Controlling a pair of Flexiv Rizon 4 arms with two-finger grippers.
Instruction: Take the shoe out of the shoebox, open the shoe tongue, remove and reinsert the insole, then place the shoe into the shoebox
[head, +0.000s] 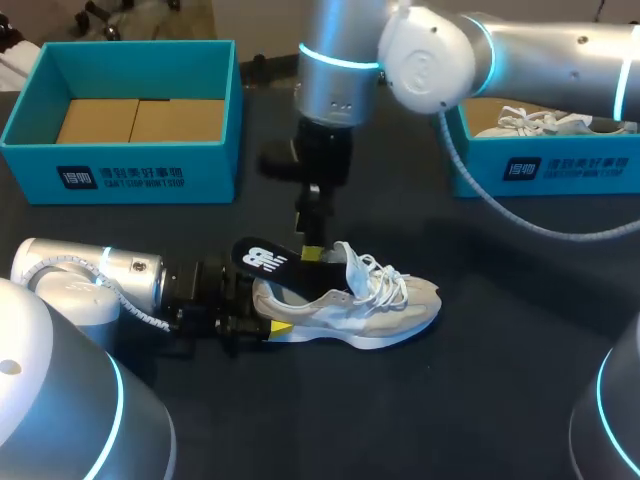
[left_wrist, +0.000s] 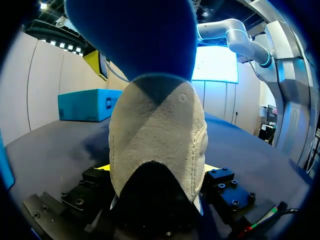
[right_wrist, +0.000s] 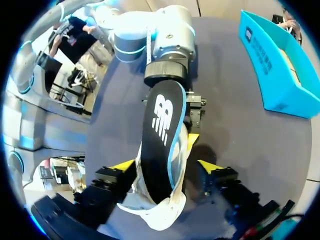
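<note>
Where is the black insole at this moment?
In the head view the insole stands half out of the shoe near the table's middle, slanting over its heel above the left tool, beside the right tool.

Dark matte table.

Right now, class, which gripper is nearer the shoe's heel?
Left. The left gripper is clamped on the shoe's heel; the right gripper hangs farther along the shoe, at the raised insole.
</note>
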